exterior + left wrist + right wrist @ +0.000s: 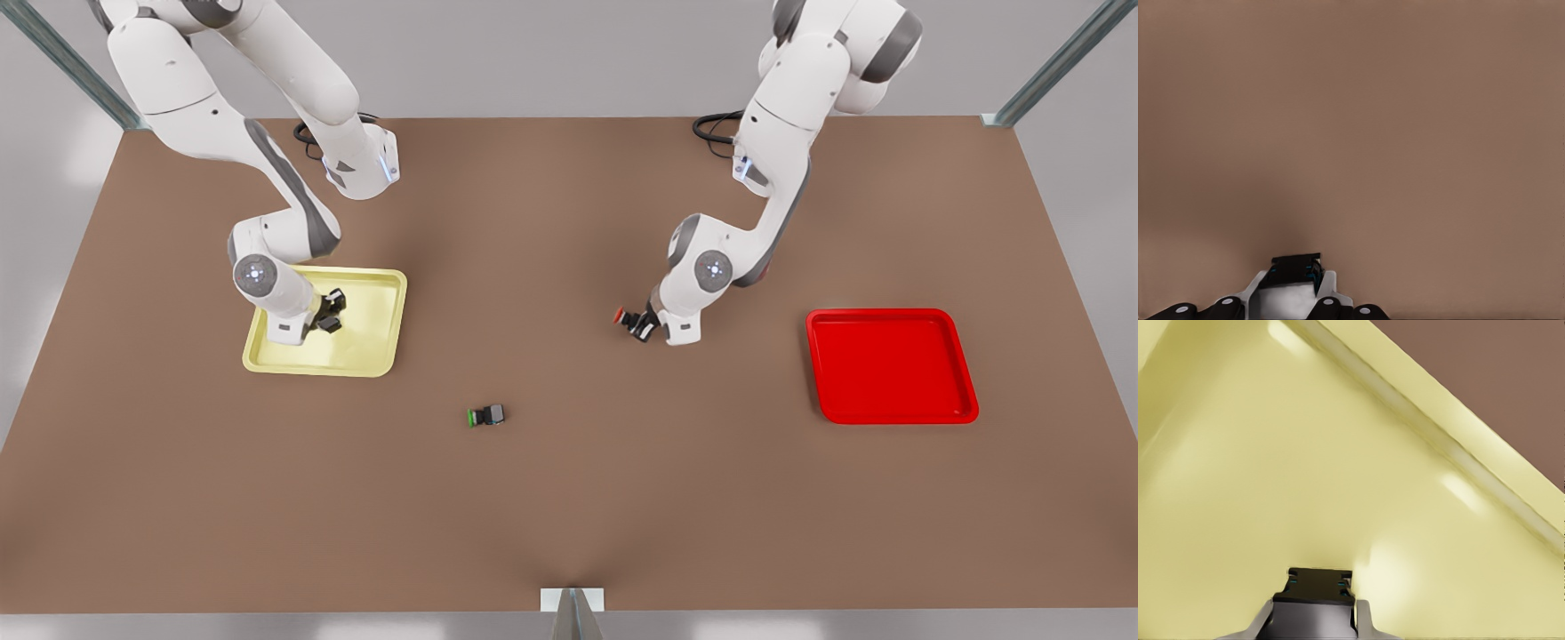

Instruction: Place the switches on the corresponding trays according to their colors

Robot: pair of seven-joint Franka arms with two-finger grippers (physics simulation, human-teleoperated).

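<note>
We see the right gripper [330, 311] bent low over the glossy pale yellow tray [373, 356], pinching a dark boxy switch [1319, 585]. The left gripper [642, 324] hangs over the matte brown table [569, 498], clamping the red-capped switch [628, 317]. The red tray [889, 404] lies apart.

A brown desk [569, 498] carries everything. On it, toward the front view's left, lies a pale yellow tray [378, 351]; in the right wrist view its rim [1451, 440] runs slantwise against the bare brown top. Well apart, toward the front view's right, lies a red tray [889, 369]. Between the two and nearer the camera, a small green-capped switch [486, 415] lies on its side directly on the desk, near neither tray.
</note>
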